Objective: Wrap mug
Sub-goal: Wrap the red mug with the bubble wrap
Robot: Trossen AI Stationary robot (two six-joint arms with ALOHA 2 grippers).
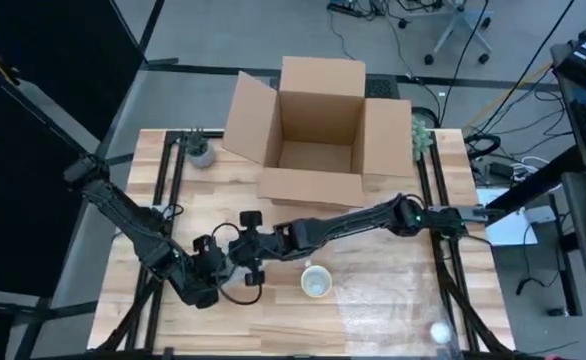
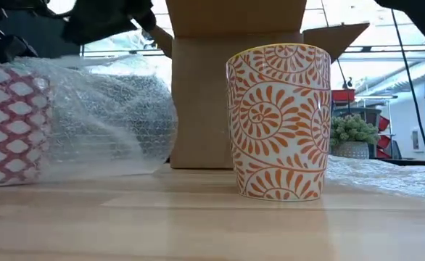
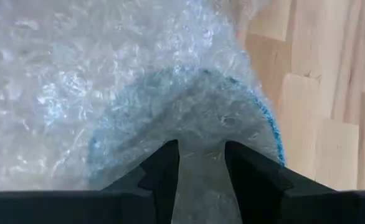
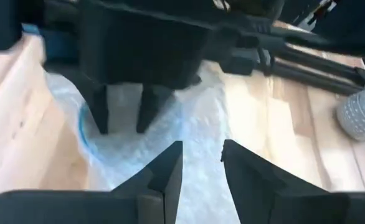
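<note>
Bench: a pale wooden bench (image 1: 393,300) with a black metal frame is seen from above; both arms meet over its front left part.

Wrapped mug: a blue-rimmed mug under clear bubble wrap (image 3: 189,112) is seen in the left wrist view, lying on the bench under the two claws. In the low view the clear bubble wrap bundle (image 2: 104,123) lies on its side at the left, with a red-and-white patterned object (image 2: 9,123) inside its left end.

Left claw: the left claw (image 1: 221,265) is set against the bundle; in its wrist view the two dark fingers (image 3: 164,171) stand narrowly apart with the bubble wrap below them.

Right claw: the right claw (image 1: 245,255) is reached across from the right and is held just beside the left one. Its dark fingers (image 4: 164,171) are narrowly parted over the wrap; whether the wrap is gripped cannot be told.

Second mug: a white mug with an orange spiral leaf pattern and yellow rim (image 2: 279,122) is stood upright on the bench, apart from the bundle, to its right.

Box: an open brown cardboard box (image 1: 318,135) is placed at the back of the bench, flaps spread.

Plants: a small green potted plant in a grey pot (image 1: 200,150) is set left of the box, and a pale green one (image 1: 421,135) at its right.

Loose wrap: a flat sheet of clear bubble wrap (image 1: 413,310) is spread on the front right of the bench.
</note>
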